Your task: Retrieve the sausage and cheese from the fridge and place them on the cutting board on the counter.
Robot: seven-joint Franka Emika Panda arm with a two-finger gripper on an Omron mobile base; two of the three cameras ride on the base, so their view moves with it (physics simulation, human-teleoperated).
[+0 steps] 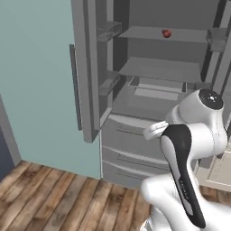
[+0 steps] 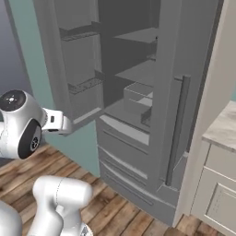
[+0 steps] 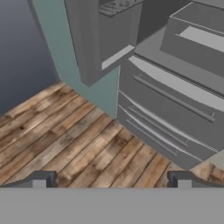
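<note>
Before the robot, the fridge (image 1: 149, 90) is seen with both upper doors swung wide, its grey shelves and door bins exposed above the shut lower drawers (image 3: 175, 105). On the top shelf, near the middle, a small reddish-brown item (image 1: 167, 33) is seen lying alone; whether it is the sausage cannot be told. At the far right, a corner of the counter (image 2: 224, 126) is shown. The gripper (image 3: 111, 181) is held wide apart over the wooden floor (image 3: 65, 144), with nothing between its fingertips (image 3: 40, 180).
</note>
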